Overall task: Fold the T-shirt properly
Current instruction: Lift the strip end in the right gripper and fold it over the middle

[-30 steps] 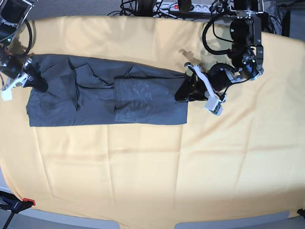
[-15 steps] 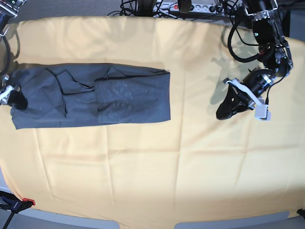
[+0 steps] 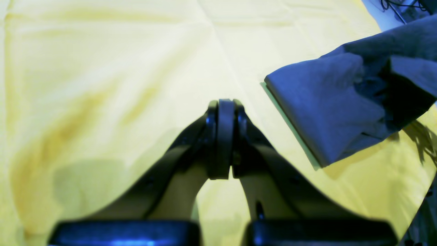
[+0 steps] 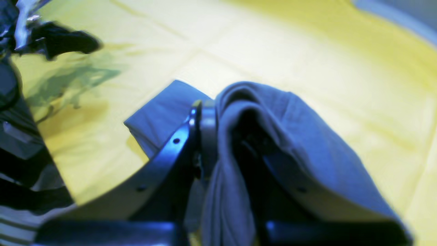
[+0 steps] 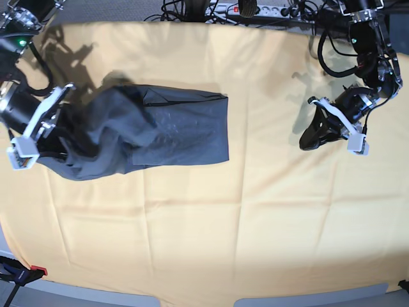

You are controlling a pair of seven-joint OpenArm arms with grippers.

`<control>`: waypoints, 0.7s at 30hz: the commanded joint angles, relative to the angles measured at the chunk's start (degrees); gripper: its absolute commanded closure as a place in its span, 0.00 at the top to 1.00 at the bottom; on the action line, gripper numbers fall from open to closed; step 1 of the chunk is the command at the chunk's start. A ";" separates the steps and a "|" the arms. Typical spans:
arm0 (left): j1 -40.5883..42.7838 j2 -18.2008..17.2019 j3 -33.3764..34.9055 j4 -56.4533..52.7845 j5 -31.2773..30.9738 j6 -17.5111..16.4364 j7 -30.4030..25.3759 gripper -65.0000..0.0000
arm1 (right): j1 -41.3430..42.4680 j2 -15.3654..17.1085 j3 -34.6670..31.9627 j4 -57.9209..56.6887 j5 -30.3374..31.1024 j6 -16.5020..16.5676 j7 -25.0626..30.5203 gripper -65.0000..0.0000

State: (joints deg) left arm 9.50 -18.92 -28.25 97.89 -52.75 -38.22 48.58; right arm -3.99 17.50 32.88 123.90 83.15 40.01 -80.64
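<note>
The dark slate T-shirt (image 5: 172, 128) lies as a long folded strip on the left half of the yellow cloth (image 5: 211, 224). Its left end is bunched and lifted off the cloth. My right gripper (image 5: 66, 133) is shut on that raised end. In the right wrist view the fabric (image 4: 293, 136) drapes over one finger of this gripper (image 4: 222, 112), and the other finger (image 4: 204, 130) shows bare. My left gripper (image 5: 308, 141) hangs shut and empty over bare yellow cloth, well to the right of the shirt. Seen from the left wrist, its gripper (image 3: 223, 109) is pressed together, with the shirt's edge (image 3: 327, 112) to its right.
The yellow cloth (image 3: 102, 85) covers the whole table. Cables and a power strip (image 5: 236, 7) run along the back edge. A red and black clamp (image 5: 25, 272) sits at the front left corner.
My left gripper drew off to the right from over the shirt's right edge. The right gripper slid the shirt leftwards, then lifted its left end up and to the right.
</note>
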 commanded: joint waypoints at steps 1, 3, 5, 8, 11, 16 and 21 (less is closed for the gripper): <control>-0.61 -0.79 -0.37 1.01 -1.53 -0.55 -1.36 0.00 | 0.72 -0.44 -1.79 1.16 1.85 -0.01 2.64 0.00; -0.61 -0.79 -0.37 1.01 -1.53 -0.55 -1.36 0.00 | 0.70 -2.43 -7.06 0.87 1.07 -0.01 3.74 0.00; -0.63 -0.76 -0.37 1.01 -1.57 -0.55 -1.36 0.00 | 0.74 -4.26 -12.94 -0.28 -4.37 -0.01 6.40 0.00; -0.63 -0.76 -0.37 1.01 -1.60 -0.52 -1.38 0.00 | 1.95 -5.99 -20.85 -3.39 -14.56 -0.01 11.80 0.00; -0.48 -0.79 -0.37 1.01 -1.57 -0.52 -1.29 0.00 | 4.66 -7.06 -26.67 -7.10 -20.15 -0.01 13.75 0.00; 0.22 -0.79 -0.37 1.01 -1.81 -0.55 -0.96 0.00 | 7.39 -10.51 -33.05 -8.90 -22.40 -0.01 13.64 0.00; 0.31 -0.76 -0.37 1.01 -2.01 -0.55 -0.98 0.00 | 7.50 -13.92 -39.67 -11.58 -31.91 -0.01 19.41 0.00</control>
State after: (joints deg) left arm 10.31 -18.94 -28.21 97.89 -53.21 -38.19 49.01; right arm 2.55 3.64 -6.96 111.53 49.58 39.72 -62.76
